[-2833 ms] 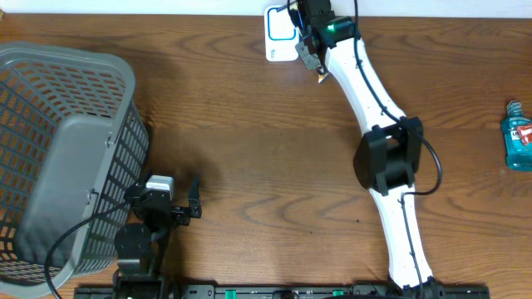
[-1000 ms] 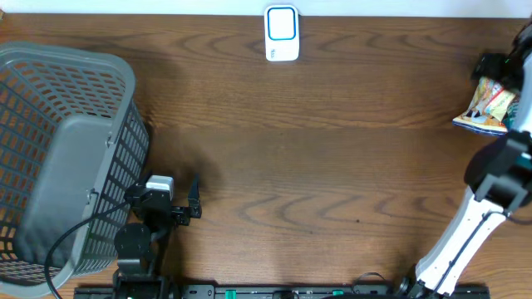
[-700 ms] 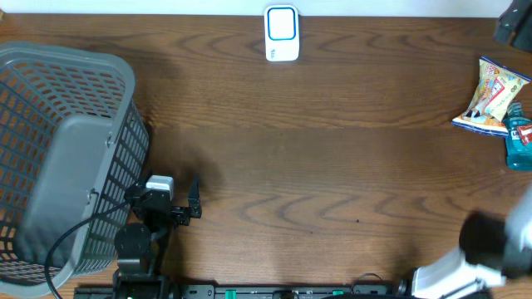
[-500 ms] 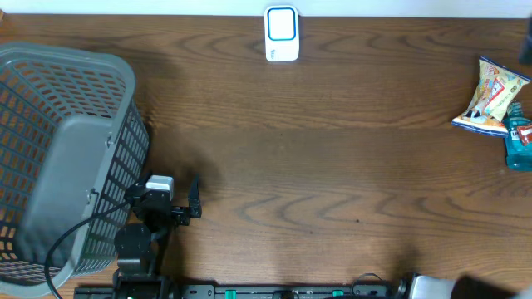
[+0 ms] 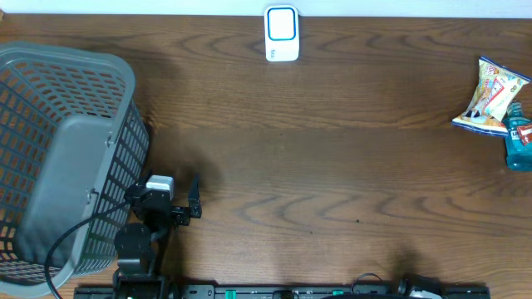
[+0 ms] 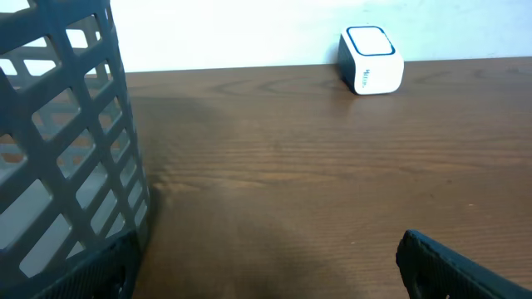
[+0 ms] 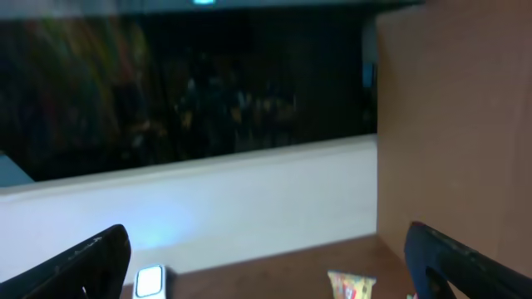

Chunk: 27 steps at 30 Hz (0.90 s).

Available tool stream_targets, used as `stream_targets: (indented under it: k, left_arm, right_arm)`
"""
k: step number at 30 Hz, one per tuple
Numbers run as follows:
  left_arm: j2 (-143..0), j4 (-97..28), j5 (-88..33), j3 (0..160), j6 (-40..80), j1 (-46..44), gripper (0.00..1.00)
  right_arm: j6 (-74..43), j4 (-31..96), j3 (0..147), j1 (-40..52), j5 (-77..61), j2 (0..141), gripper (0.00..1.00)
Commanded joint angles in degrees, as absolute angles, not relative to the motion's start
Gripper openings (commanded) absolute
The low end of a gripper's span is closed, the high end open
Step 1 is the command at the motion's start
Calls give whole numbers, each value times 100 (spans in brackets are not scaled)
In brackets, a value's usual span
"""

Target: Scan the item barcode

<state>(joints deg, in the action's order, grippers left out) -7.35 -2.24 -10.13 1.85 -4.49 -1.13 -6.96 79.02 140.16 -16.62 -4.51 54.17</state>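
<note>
Overhead view of a brown wooden surface (image 5: 332, 166). A large grey plastic basket (image 5: 125, 158) fills the left side, probably placed there to take goods once they are scanned. The left arm (image 5: 137, 241) is folded up just beside the basket, at the near edge. The right arm is almost wholly out of this view. At the far right edge lies a colourful snack packet (image 5: 490, 95), already held at the scanner and set down again, touching a blue mouthwash bottle (image 5: 517, 137). A small white barcode scanner (image 5: 282, 33) with a blue window sits at the middle of the far edge, well apart from the packet and reachable by either arm. The left fingers (image 6: 449, 266) are spread wide with nothing between them. The right fingers (image 7: 465, 257) are also spread wide and empty, raised above the surface.
</note>
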Motion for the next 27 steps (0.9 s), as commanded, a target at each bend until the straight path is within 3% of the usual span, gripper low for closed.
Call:
stream_targets:
  k: [1, 6, 11, 21, 27]
  left_arm:
    - [-720, -292, -1000, 23, -425, -104, 98]
    - [-720, -292, -1000, 23, -425, -104, 98]
    - [-720, -292, -1000, 23, -425, -104, 98]
    - [-720, -292, -1000, 23, -425, -104, 98]
    - [-720, -292, -1000, 23, -425, -104, 98]
  right_arm:
    - [-617, 8117, 13887, -1500, -497, 5299, 99]
    - [-585, 8132, 12818, -1295, -255, 4770, 99]
    - [-596, 6980, 10418, -1295, -211, 3739, 99]
    - [-642, 2528, 4847, -1098, -727, 1238, 99]
    - [-923, 523, 2637, -1098, -803, 327, 99]
